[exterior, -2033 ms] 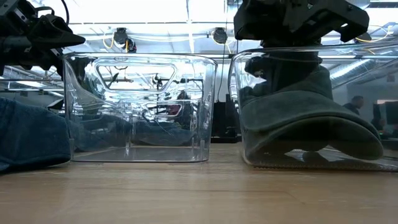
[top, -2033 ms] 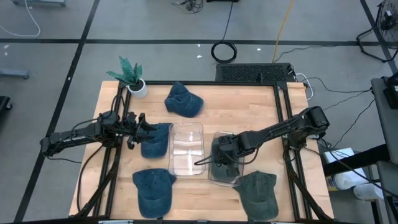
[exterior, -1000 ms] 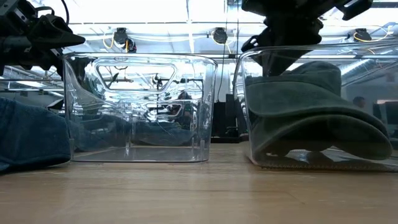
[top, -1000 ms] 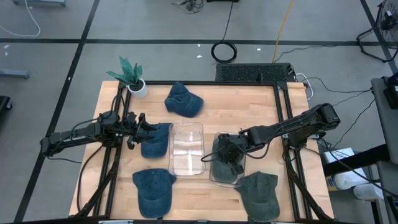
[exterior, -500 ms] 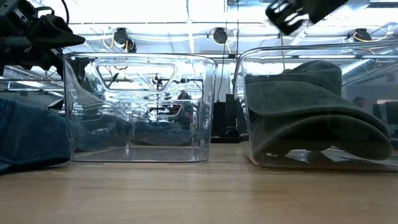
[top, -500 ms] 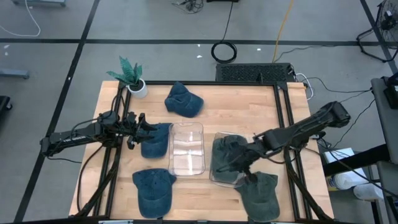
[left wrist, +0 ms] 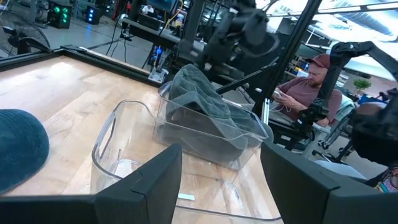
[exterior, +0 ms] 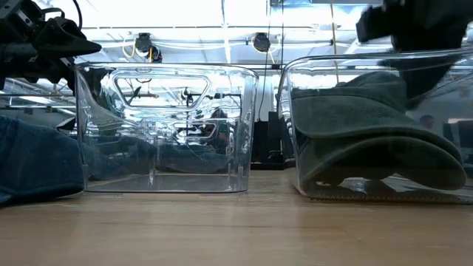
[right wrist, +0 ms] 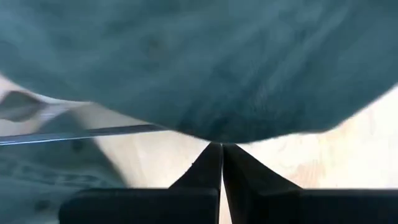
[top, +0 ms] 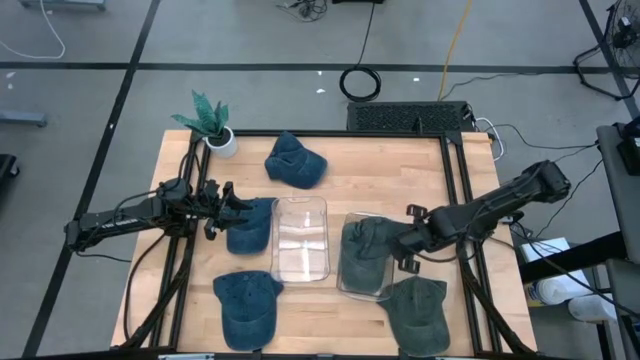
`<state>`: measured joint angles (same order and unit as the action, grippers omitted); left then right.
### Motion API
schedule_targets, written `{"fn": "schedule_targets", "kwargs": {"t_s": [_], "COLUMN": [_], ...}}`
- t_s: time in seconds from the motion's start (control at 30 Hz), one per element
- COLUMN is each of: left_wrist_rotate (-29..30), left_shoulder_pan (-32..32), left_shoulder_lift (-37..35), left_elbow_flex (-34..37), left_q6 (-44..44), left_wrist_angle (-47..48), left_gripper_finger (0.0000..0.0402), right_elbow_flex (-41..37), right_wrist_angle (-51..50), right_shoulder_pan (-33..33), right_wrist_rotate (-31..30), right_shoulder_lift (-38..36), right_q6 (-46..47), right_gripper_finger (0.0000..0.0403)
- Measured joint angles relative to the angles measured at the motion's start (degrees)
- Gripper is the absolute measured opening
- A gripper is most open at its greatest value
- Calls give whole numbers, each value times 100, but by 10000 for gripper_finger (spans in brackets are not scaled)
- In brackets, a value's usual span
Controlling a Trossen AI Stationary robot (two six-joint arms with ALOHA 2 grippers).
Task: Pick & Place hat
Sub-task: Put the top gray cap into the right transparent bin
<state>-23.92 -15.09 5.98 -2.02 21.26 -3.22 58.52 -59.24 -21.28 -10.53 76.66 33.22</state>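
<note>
A robotics lab: floor cables (top: 360, 82), equipment racks (left wrist: 155, 28), seated person (left wrist: 305, 93)

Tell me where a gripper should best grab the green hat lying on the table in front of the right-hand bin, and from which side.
Probably the crown of the green hat, pinched from straight above. It lies flat on the table with its soft top up and open space overhead, so the fabric should bunch between the fingers. The clear bin crowds its far edge, which argues against a sideways approach there.

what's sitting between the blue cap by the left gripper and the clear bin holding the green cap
An empty clear plastic bin stands between the blue cap and the green cap's bin, per the high view.
</note>
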Motion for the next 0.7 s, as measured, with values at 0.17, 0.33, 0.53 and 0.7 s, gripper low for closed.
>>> {"fn": "schedule_targets", "kwargs": {"t_s": [0.17, 0.33, 0.53, 0.7], "left_wrist_rotate": [0, 0, 0, 0], "left_shoulder_pan": [1, 0, 0, 0], "left_shoulder_lift": [0, 2, 0, 2], "left_elbow_flex": [0, 0, 0, 0], "left_q6": [0, 2, 0, 0], "left_wrist_angle": [0, 0, 0, 0], "left_gripper_finger": [228, 228, 228, 228], "right_elbow_flex": [-584, -791, -792, -791], "right_wrist_angle": [487, 1161, 1813, 1866], "right_shoulder_pan": [265, 499, 742, 904], "right_wrist_rotate": [-37, -35, -300, -320], "right_shoulder_lift": [-11, -17, -22, -22], "right_q6": [-107, -464, -983, -1144], "right_gripper_finger": [0, 0, 0, 0]}}
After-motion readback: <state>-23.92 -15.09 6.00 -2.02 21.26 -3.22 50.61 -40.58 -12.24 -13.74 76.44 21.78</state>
